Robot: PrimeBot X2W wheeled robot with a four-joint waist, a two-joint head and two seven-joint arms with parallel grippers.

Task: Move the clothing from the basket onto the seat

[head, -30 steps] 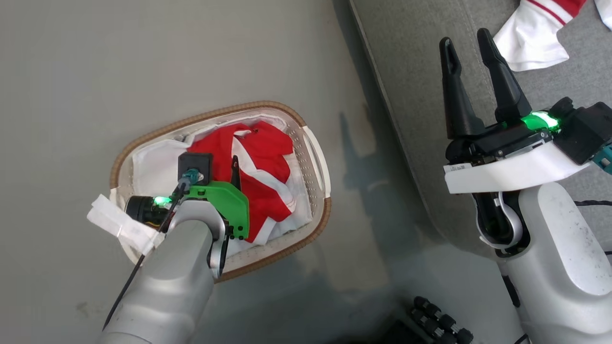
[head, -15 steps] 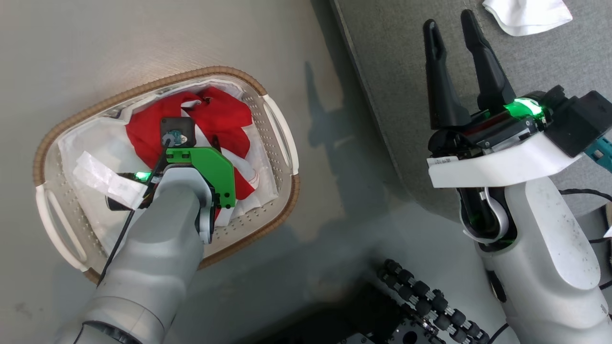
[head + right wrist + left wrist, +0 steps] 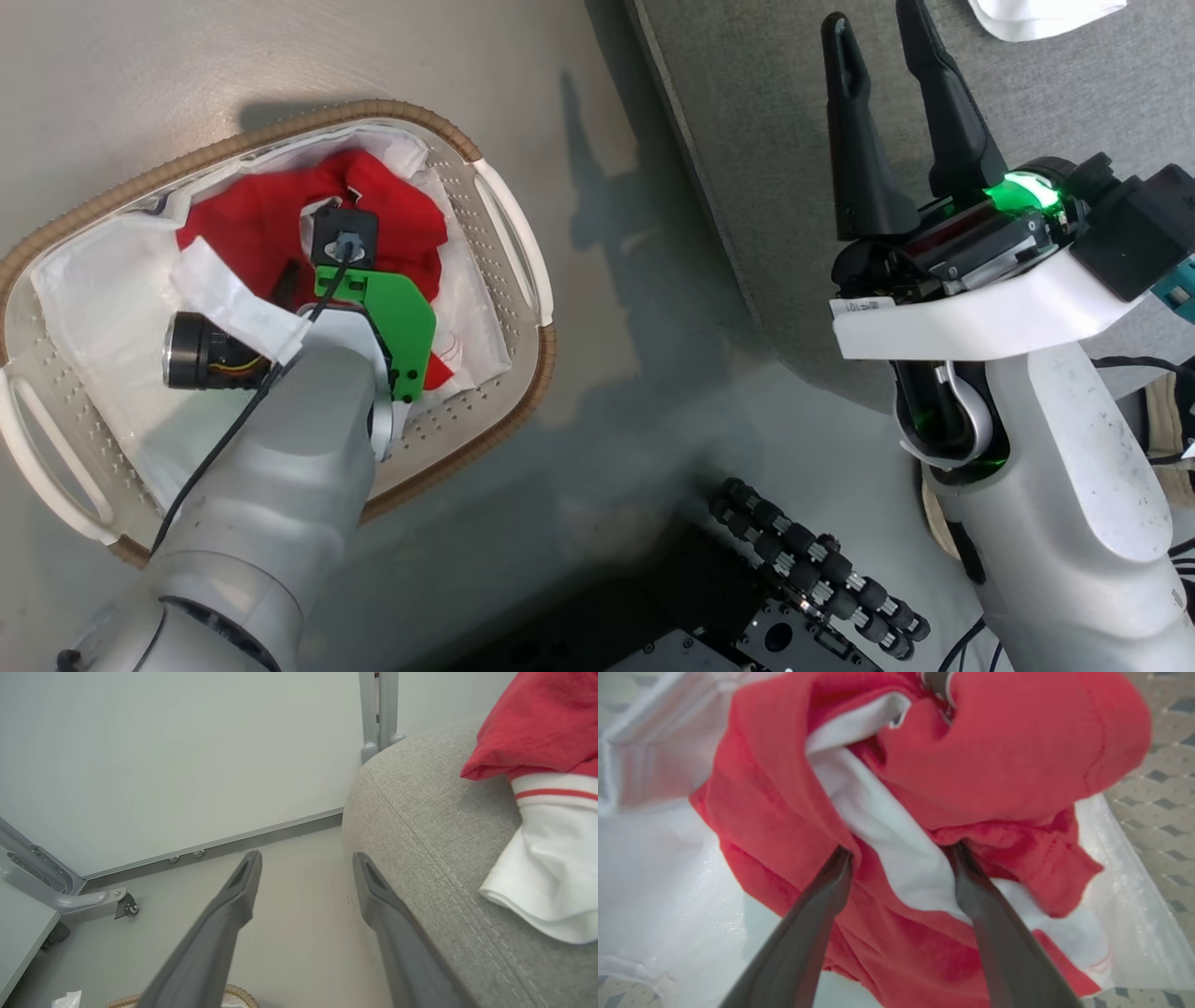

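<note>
Grey floor [image 3: 280, 56] is carrying the brown-rimmed white perforated basket [image 3: 457, 196], red-and-white sports clothing [image 3: 1017, 756] bunching inside. Left wrist view is showing the left gripper [image 3: 901, 854] spread wide, tips pressing the fabric; right wrist view is catching another garment [image 3: 551, 868] lying on the grey fabric seat [image 3: 420, 812], right gripper [image 3: 306, 857] gaping empty. Wrist label [image 3: 864, 306] is unreadable.

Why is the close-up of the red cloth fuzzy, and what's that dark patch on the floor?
Left wrist view: the clothing sits close to the lens, so it looks soft and out of focus. Head view: sharp; the dark patch on the floor is probably the right arm's shadow. Right wrist view: crisp, the seat's weave shows.
</note>
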